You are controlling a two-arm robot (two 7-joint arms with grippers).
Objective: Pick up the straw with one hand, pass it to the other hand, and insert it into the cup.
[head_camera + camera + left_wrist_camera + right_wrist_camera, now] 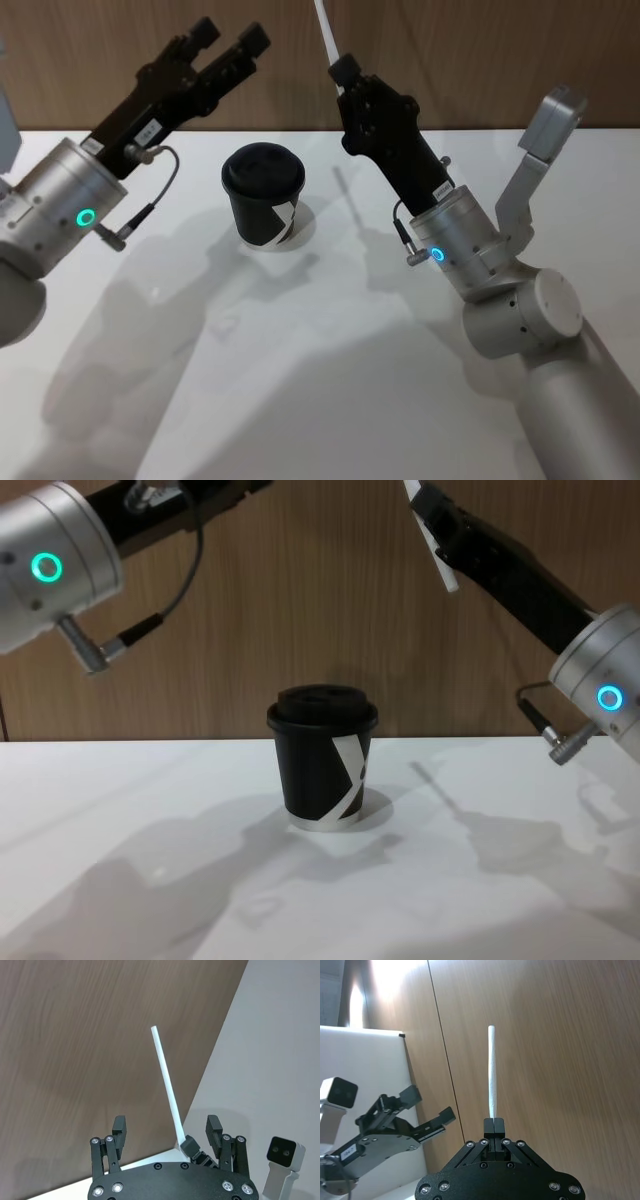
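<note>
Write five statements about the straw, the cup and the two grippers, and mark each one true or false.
1. The right gripper is shut on the straw. True.
2. The left gripper grips the straw too. False: its fingers are spread open with nothing between them, and it is apart from the straw.
3. The cup stands upright on the table with its lid on. True.
4. The straw stands in the cup. False: it is held up in the air, clear of the cup.
5. Both grippers are raised above the table. True.
</note>
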